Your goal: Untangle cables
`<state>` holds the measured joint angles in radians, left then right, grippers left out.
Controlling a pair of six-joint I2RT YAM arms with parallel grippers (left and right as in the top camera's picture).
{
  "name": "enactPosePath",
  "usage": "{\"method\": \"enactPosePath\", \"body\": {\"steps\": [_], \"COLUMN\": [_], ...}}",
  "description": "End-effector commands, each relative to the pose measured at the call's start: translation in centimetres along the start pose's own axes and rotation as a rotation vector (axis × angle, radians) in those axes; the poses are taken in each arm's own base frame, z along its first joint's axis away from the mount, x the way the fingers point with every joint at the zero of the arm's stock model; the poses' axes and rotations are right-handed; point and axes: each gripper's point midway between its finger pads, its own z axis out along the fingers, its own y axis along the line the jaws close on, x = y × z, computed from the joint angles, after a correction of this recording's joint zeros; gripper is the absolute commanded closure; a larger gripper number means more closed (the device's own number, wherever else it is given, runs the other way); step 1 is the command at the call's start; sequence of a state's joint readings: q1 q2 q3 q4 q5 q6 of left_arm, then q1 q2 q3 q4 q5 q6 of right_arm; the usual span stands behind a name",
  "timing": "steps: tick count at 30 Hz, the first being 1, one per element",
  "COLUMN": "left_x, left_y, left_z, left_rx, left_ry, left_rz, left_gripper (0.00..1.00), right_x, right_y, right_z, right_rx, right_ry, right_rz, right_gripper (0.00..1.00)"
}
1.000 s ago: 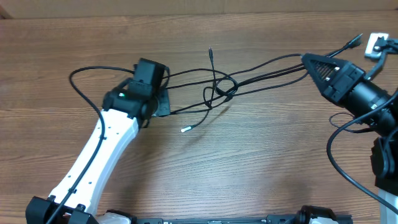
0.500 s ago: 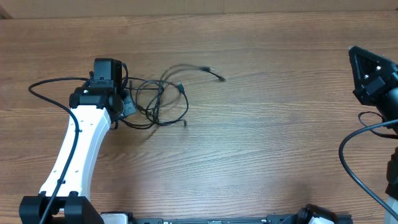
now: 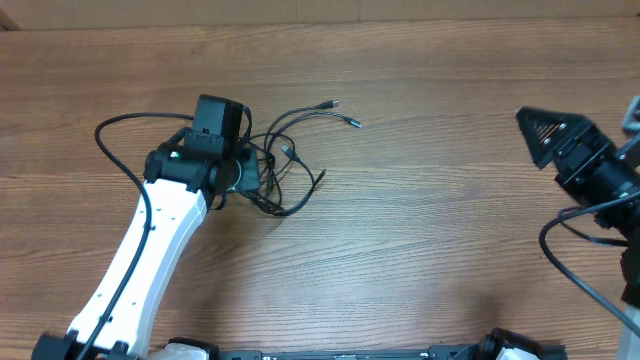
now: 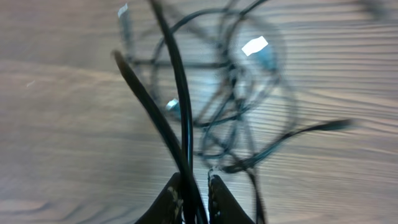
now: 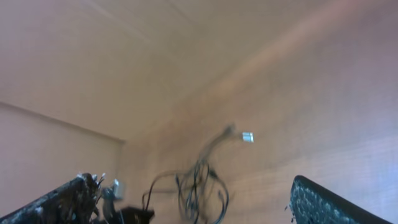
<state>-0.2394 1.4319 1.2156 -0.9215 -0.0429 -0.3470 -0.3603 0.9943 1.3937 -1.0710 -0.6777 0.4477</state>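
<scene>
Cables lay bunched on worktop left of centre, strands pinched in left jaws, likely to anchor the tangle while loops get drawn out. Right jaws stood wide, empty, well apart at the right edge, facing the tangle, ready to reach.

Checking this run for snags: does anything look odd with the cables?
Yes. The cables lie in a knotted heap beside the left tool, which pinches strands from it; plug ends stick out at odd angles. The right tool is open, far off, holding nothing.
</scene>
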Motion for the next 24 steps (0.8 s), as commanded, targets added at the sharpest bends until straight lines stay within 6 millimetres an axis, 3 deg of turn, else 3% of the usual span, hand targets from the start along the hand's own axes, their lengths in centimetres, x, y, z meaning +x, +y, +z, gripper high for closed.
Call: {"method": "enactPosePath", "body": {"steps": [1,3,9,16,20,24], "left_x": [-2.3,-2.9,-4.5,-4.0,-3.7,-3.6], "left_y": [-3.6,-5.0,-7.7,-12.1,-12.5,-12.2], "left_z": [-4.7,-6.5,-12.0,-18.7,-20.7,-21.6], "left_rx": [0.198,0.275,0.416,0.602,0.613,0.608], "left_ry": [-0.095,-0.117,-0.181,-0.235,-0.252,-0.262], "left_rz": [0.033,0.041,0.092,0.269,0.298,0.297], "left_gripper": [0.86,0.86,0.86,0.85,0.85,0.83], "right_x": [0.8,1.9,4.9,9.8,13.0,15.6], "right_y": [-0.7,-1.0,0.7,2.0,2.5,1.7], "right_z": [0.3,0.7,2.7,6.6,9.1,12.0], "right_rx": [0.025,0.029,-0.050,-0.067,-0.070,-0.024], "right_ry": [0.058,0.118,0.283,0.513,0.658,0.762], "right_rz": [0.043,0.055,-0.058,-0.177,-0.202,-0.226], "right_gripper": [0.08,0.12,0.14,0.06,0.05,0.05]}}
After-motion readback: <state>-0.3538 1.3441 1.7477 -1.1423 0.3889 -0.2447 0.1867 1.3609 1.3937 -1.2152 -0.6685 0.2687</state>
